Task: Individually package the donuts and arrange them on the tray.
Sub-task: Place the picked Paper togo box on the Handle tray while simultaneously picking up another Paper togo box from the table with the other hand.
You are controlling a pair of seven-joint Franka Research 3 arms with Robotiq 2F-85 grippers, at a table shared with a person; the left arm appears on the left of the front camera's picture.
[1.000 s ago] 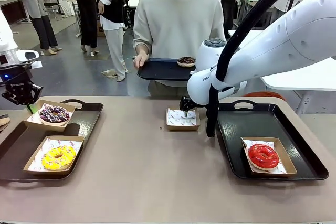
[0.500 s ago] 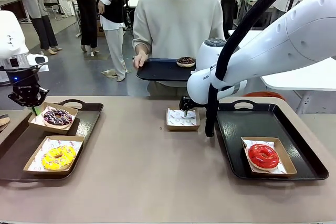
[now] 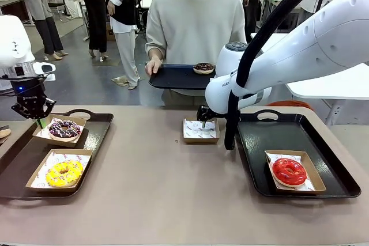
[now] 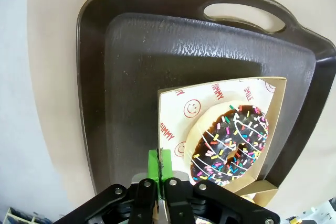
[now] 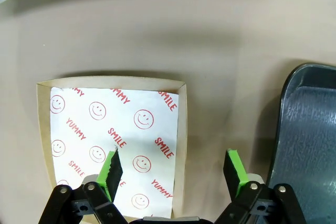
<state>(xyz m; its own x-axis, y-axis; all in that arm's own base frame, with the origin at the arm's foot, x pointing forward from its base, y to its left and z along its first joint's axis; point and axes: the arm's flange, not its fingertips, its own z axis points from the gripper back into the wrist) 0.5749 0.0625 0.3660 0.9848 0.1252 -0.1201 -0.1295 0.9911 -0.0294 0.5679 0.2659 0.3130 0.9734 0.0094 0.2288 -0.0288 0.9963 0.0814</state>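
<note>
Green-padded fingers of the left gripper (image 4: 161, 174) are pinched tight on the edge of the cardboard box (image 4: 173, 129) carrying the purple sprinkled donut (image 3: 64, 129) over the left tray (image 3: 92, 136), just behind the boxed yellow donut (image 3: 64, 173). Right gripper (image 5: 173, 169) hangs spread wide over the empty box (image 5: 113, 129) mid-tabletop; the red donut (image 3: 289, 171) sits boxed on the right tray (image 3: 253, 142), and the person holds a tray (image 3: 173, 77) bearing the chocolate donut (image 3: 204, 67).

The flat, light-brown bench (image 3: 161, 194) carries three things directly. A dark plastic tray with loop handles (image 3: 98, 128) lies at its left side. A second dark handled tray (image 3: 253, 154) lies at the right. Between them, toward the far edge and just beside the right tray, sits a shallow brown cardboard box lined with white printed paper (image 3: 200, 132).
</note>
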